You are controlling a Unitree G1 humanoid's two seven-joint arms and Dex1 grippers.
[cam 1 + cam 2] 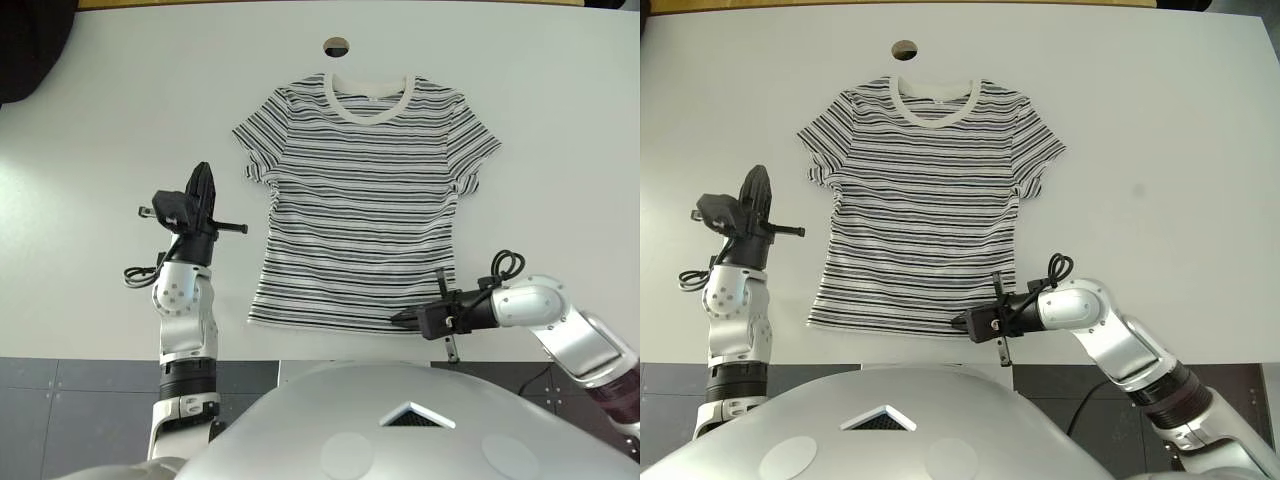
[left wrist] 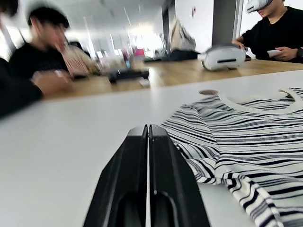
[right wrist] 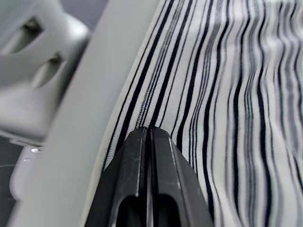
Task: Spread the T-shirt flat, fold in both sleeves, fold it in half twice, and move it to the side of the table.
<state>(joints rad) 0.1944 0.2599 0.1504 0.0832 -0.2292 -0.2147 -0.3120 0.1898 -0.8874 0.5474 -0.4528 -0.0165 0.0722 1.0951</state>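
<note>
Spread flat at the middle of the white table [image 1: 110, 120], collar far: black-and-white striped T-shirt [image 1: 365, 200]; left gripper [image 1: 203, 170] closed, left of the left sleeve [image 1: 258, 140]; right gripper [image 1: 397, 318] closed at the near hem [image 1: 330, 316]; likely needed opening first, then pinching the sleeve edge cleanly.

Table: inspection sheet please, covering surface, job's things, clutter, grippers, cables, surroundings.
Surface: white table; round hole beyond the collar.
Job's things: striped T-shirt spread flat, collar away from the robot, both sleeves unfolded.
Clutter: nothing seen.
Grippers: left gripper shut, beside the sleeve on the robot's left, off the cloth; right gripper shut at the near hem, grip on cloth unclear.
Cables: left cable loop and right cable loop, black, at the wrists.
Surroundings: wooden table behind, white headset on it.
</note>
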